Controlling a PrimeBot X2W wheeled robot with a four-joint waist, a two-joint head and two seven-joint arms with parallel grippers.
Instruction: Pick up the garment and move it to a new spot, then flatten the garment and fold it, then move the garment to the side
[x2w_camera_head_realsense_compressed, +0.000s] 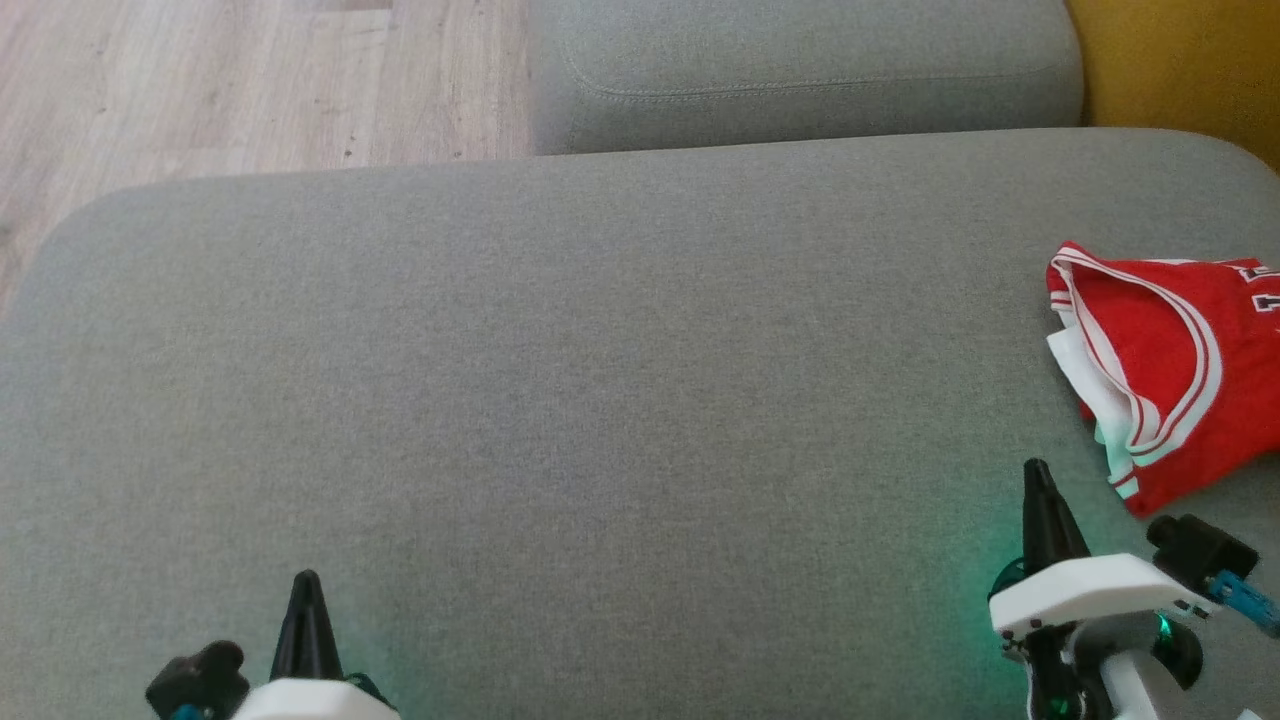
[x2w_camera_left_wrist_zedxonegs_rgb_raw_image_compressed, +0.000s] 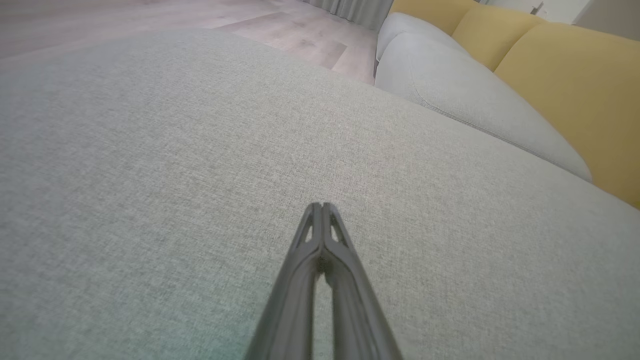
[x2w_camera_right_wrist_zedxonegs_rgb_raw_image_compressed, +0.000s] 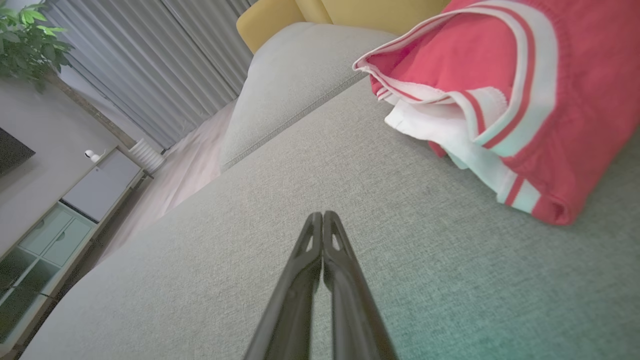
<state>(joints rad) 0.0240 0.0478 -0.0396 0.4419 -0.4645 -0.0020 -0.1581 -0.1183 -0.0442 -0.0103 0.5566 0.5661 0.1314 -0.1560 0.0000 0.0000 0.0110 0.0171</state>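
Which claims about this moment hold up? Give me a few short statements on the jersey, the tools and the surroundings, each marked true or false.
1. The jersey lies bunched on the grey cushion, on the robot's right side. True.
2. The right tool is shut on the jersey. False: it is shut but empty, apart from the jersey.
3. The left tool is shut, with nothing in it. True.
4. The jersey is blue with yellow trim. False: it is red with white trim.
5. The floor beyond the cushion is pale wood. True.
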